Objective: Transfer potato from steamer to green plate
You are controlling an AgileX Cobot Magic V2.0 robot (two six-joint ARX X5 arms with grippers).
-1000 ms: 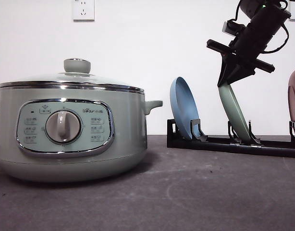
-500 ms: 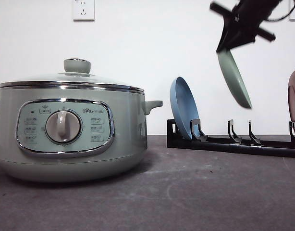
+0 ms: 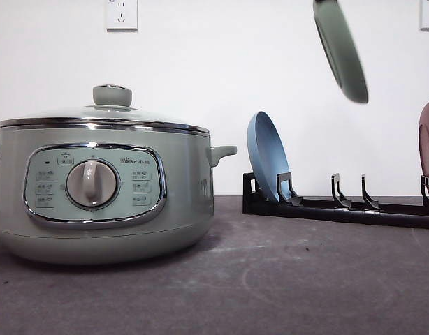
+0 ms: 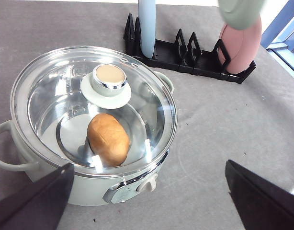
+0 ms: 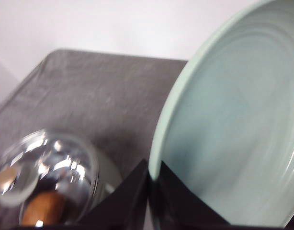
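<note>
Your right fingers point(image 5: 149, 191) pinch the green plate point(image 3: 340, 50) by its rim, holding it tilted high above the rack point(image 3: 340, 206) at far right. The potato point(image 4: 107, 139) sits in the steamer point(image 3: 103, 178) under its glass lid point(image 4: 89, 105). Your left fingers point(image 4: 147, 201) are spread wide.

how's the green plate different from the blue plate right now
The green plate hangs in the air, clamped at its rim by the right gripper; the blue plate stands on edge in a slot of the black rack. The green plate is pale mint, the blue plate a stronger blue. The green plate is high above the rack, the blue plate low near the steamer. Both are round, shallow and tilted.
</note>
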